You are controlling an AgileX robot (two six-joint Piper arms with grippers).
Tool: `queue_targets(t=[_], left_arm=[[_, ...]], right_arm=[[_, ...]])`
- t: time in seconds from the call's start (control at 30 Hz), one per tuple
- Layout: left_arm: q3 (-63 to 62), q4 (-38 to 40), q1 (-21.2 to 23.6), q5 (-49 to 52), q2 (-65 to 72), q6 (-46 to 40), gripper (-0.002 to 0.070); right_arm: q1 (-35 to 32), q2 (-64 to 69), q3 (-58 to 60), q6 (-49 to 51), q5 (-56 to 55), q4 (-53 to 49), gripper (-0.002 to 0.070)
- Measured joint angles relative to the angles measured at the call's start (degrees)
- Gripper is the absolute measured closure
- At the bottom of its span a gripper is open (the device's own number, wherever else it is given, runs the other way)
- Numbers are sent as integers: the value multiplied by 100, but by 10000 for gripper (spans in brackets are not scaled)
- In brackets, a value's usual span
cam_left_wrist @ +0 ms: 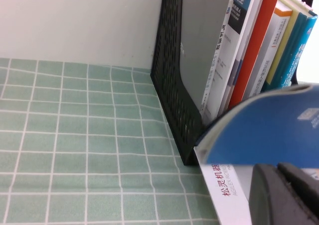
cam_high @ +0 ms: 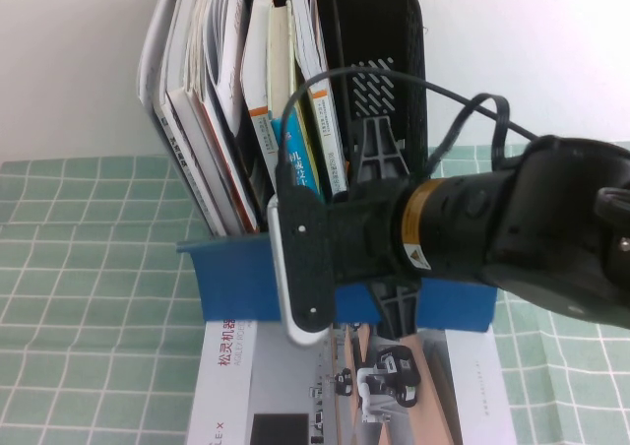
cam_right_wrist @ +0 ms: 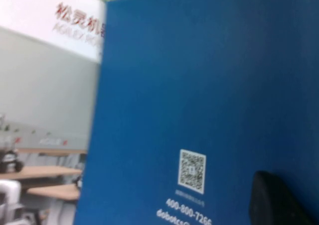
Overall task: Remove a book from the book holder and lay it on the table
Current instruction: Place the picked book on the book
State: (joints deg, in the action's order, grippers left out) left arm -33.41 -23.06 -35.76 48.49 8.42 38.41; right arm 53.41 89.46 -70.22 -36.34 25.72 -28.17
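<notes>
High view shows the right hand [cam_high: 379, 297] at centre frame pinching the thin blue book [cam_high: 246, 278], out of the black holder [cam_high: 389, 91] and sagging limply, best gripped near its spine, over the surface [cam_high: 89, 268]; the left hand [cam_left_wrist: 284, 195] out of view.

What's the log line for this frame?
right claw: shut on the book, in front of the book holder | the book: airborne over the table | left claw: raised by the book holder

Book [cam_high: 241, 283]: thin, blue, plain back cover with QR code and white print; held roughly flat, out of the holder, above a white-grey book.
Holder [cam_high: 389, 91]: black vented rack, upright, partly filled with books.
Table [cam_high: 89, 268]: pale green grid cloth.
Right gripper [cam_high: 379, 268]: at the book.
Left gripper [cam_left_wrist: 284, 195]: beside the holder.
</notes>
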Motion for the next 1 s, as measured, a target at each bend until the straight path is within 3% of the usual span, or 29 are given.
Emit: queue_targets(t=[0.47,0.67,0.87,1.0], left_arm=[[0,0,0,32,0,-33,678],[0,0,0,54,0,-33,678],[0,0,0,54,0,-33,678],[0,0,0,68,0,-33,678]], right_arm=[[0,93,-164,-42,525,108,654],[0,93,-178,-389,925,1232,654],[0,93,-178,-1986,1284,3011,647],[0,182,-178,-2960,1445,3917,600]])
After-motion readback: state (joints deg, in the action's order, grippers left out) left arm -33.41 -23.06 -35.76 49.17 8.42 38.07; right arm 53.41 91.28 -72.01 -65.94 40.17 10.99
